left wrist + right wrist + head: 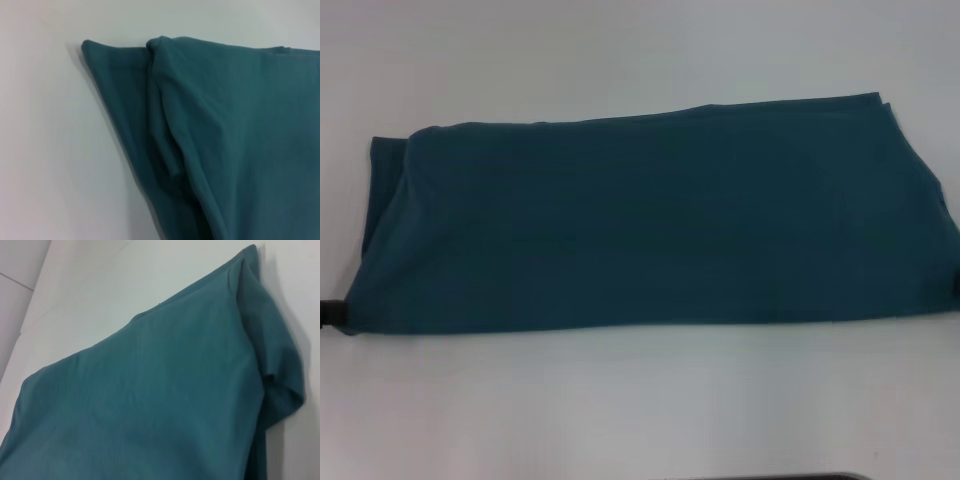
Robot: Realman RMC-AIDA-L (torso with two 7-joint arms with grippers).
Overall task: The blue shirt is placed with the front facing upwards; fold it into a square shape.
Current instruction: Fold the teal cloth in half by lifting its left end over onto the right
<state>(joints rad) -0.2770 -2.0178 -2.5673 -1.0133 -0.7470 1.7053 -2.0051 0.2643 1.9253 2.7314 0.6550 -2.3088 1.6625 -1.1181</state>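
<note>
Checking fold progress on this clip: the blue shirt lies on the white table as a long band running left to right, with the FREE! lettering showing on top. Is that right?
Not quite. The blue shirt does lie as a long left-to-right band on the white table, but no lettering shows on top; the head view shows only plain fabric facing up, and both wrist views agree.

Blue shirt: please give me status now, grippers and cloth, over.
Left gripper at the shirt's near-left corner, right gripper barely seen at its right edge. Blue shirt folded to a long band, plain side up, not yet square. Nothing in the way.
</note>
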